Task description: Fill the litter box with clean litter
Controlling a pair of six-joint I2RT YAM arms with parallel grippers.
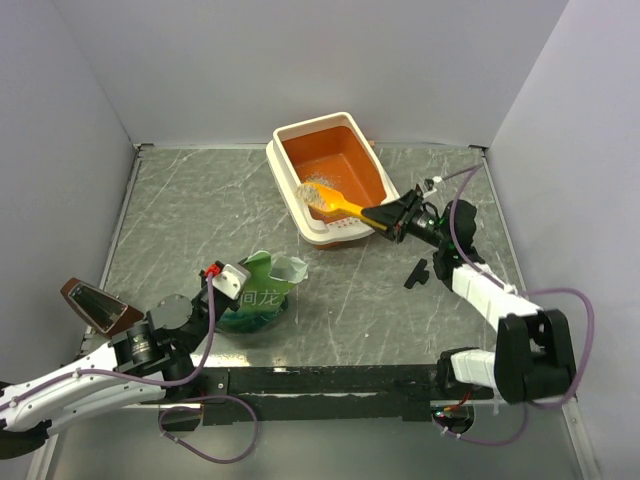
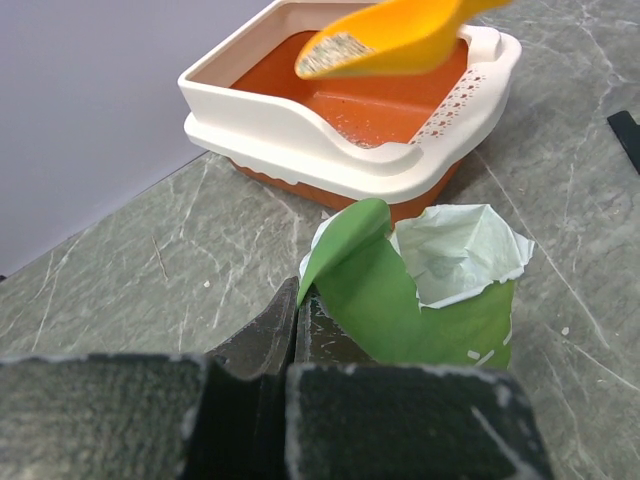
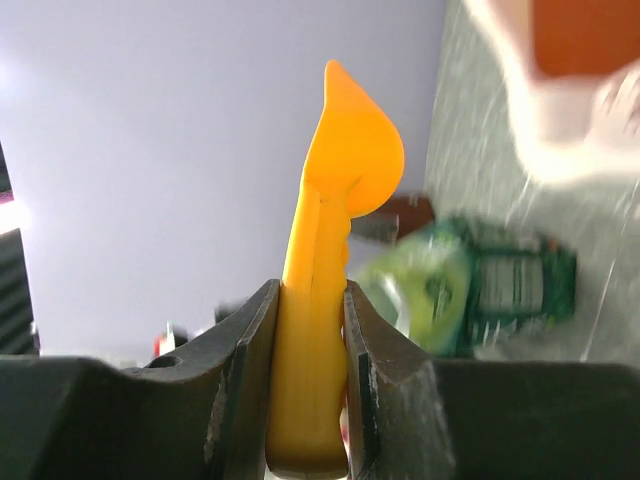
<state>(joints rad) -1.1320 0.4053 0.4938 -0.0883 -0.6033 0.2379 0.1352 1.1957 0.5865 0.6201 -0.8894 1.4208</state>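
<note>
The litter box (image 1: pixel 286 178), orange inside with a cream rim, stands at the back centre; it also shows in the left wrist view (image 2: pixel 300 138) and, blurred, in the right wrist view (image 3: pixel 560 90). My right gripper (image 1: pixel 388 217) is shut on the handle of an orange-yellow scoop (image 1: pixel 345 205) (image 3: pixel 312 320) and holds its bowl over the box. Clean litter (image 1: pixel 316 193) (image 2: pixel 335 53) lies in the scoop's bowl. A few granules lie on the box floor (image 2: pixel 365 131). My left gripper (image 1: pixel 236 281) (image 2: pixel 298 300) is shut on the rim of the open green bag (image 1: pixel 258 303) (image 2: pixel 420 305).
A small black object (image 1: pixel 417 272) (image 2: pixel 626 136) lies on the table right of the bag, near the right arm. Grey walls close the table at the back and both sides. The bag stands a short way in front of the box.
</note>
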